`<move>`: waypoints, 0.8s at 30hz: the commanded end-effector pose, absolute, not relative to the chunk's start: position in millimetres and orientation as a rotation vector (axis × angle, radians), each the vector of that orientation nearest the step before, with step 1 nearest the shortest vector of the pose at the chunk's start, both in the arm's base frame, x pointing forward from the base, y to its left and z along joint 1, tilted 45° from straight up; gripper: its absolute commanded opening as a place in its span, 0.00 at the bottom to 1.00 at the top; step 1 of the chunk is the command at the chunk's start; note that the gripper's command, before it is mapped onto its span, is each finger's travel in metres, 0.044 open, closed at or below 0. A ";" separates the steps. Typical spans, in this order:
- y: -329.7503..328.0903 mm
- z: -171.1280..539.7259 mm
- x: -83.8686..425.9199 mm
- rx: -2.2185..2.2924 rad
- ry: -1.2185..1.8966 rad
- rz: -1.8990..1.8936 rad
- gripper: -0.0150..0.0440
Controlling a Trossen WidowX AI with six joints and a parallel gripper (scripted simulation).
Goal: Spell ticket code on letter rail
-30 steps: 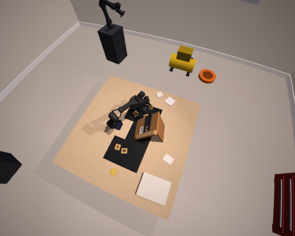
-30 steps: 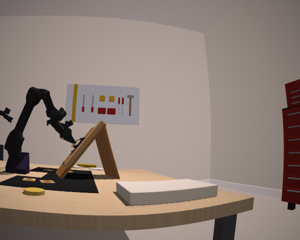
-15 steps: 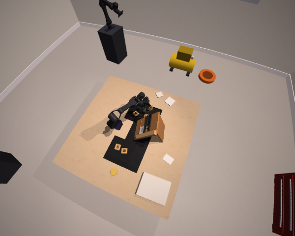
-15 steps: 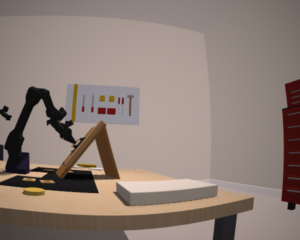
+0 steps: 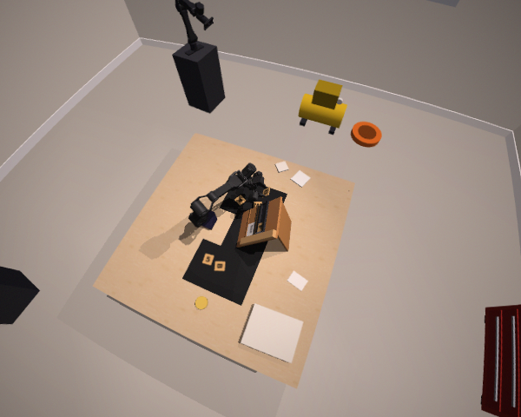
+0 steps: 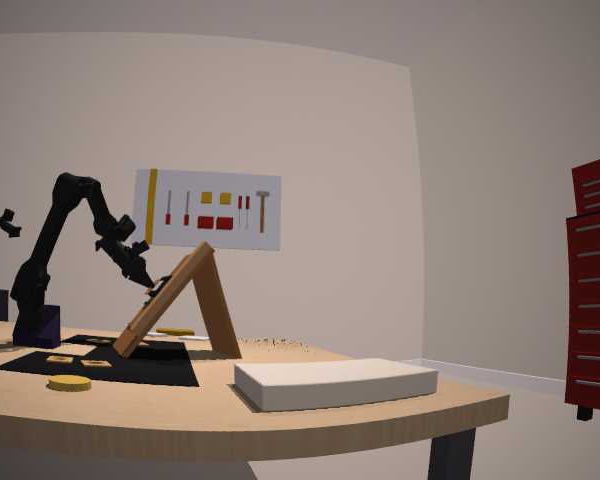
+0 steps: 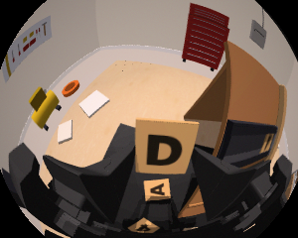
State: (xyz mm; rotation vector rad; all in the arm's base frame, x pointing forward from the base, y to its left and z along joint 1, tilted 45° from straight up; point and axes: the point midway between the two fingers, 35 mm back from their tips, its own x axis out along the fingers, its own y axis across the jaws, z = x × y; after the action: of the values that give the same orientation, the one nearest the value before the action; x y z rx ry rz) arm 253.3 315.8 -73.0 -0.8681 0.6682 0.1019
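Note:
My gripper (image 5: 265,190) (image 6: 152,286) (image 7: 164,150) is shut on the D tile (image 7: 165,161), held upright beyond the far end of the letter rail (image 5: 263,215) (image 7: 238,145). A gap shows between tile and rail in the wrist view. The rail is on the sloping wooden board (image 5: 275,217) (image 6: 158,308) (image 7: 253,89). One tile (image 5: 259,227) (image 7: 266,143) is in the rail; its letter is unclear. The ticket (image 5: 250,228) is too small to read. An A tile (image 7: 157,189) and another tile (image 7: 143,226) lie below the gripper. Two tiles, one like S or 5 (image 5: 207,259) and one unclear (image 5: 219,266), lie on the near mat.
The black mat (image 5: 225,287) runs beneath the board. A yellow disc (image 5: 201,302) (image 6: 69,382) lies near the front edge. A thick white slab (image 5: 272,333) (image 6: 336,382) is at the front right. White cards (image 5: 300,178) (image 5: 281,166) (image 5: 297,280) lie around the board.

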 end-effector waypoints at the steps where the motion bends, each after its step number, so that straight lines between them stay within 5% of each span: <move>1: 313.7 -73.0 253.4 -0.873 0.672 0.105 0.25; 24: 306.0 -65.4 257.5 -0.874 0.672 0.104 0.25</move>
State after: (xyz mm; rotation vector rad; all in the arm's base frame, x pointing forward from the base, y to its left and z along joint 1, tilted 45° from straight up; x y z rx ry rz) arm 257.7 307.6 -64.9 -0.8699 0.6668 0.0999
